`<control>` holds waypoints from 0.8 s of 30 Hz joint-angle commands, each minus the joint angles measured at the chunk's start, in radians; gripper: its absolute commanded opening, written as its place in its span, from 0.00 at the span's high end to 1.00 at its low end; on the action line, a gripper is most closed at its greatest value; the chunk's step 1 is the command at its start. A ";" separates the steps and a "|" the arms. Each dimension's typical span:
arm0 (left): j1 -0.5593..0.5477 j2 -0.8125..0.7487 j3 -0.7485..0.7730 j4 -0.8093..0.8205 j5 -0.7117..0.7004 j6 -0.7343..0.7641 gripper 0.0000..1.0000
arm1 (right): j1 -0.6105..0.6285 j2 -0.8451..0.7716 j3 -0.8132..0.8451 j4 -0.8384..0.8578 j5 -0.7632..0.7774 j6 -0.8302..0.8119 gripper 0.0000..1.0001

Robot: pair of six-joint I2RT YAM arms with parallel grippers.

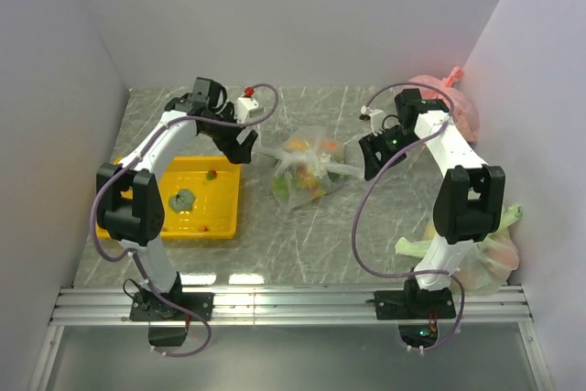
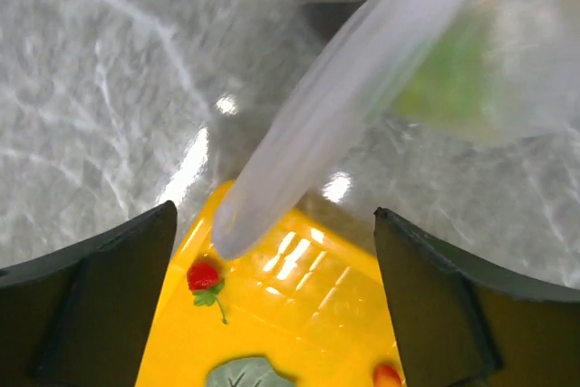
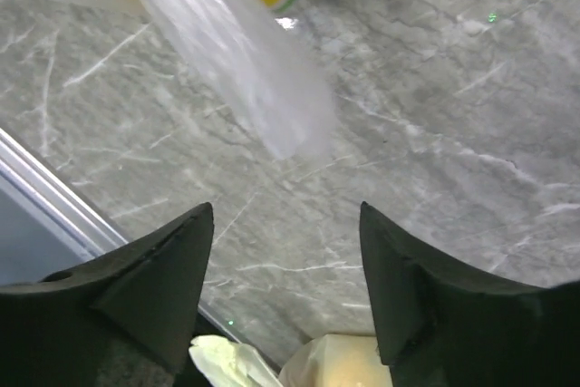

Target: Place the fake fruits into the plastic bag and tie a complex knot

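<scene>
The plastic bag [image 1: 307, 171] lies on the table's middle with several fake fruits [image 1: 302, 182] inside, orange, green and yellow. My left gripper [image 1: 244, 147] hangs at its left side, over the yellow tray's far right corner. It is open [image 2: 275, 213], and a loose handle end [image 2: 299, 142] of the bag droops between the fingers untouched. A small red berry [image 2: 203, 275] lies in the tray below. My right gripper [image 1: 371, 160] is at the bag's right and is open [image 3: 285, 208] too. The other handle end [image 3: 245, 70] hangs free just ahead of it.
The yellow tray [image 1: 229, 208] at left holds a grey-green leaf [image 1: 183, 199] and a few small red berries. A pink knotted bag [image 1: 450, 103] sits at the back right. Pale green bags [image 1: 485, 249] lie by the right arm's base. Walls close in on both sides.
</scene>
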State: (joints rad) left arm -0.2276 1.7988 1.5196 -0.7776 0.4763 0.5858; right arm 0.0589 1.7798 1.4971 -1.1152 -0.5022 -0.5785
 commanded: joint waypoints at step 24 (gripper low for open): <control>0.180 0.010 0.374 -0.066 -0.061 -0.689 0.01 | -0.088 -0.095 0.063 0.350 -0.279 0.448 0.02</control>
State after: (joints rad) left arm -0.0982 1.8172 1.9347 -0.8524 0.4335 -0.0433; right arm -0.0708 1.6970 1.6016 -0.8497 -0.8017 -0.1425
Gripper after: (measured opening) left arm 0.994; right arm 0.975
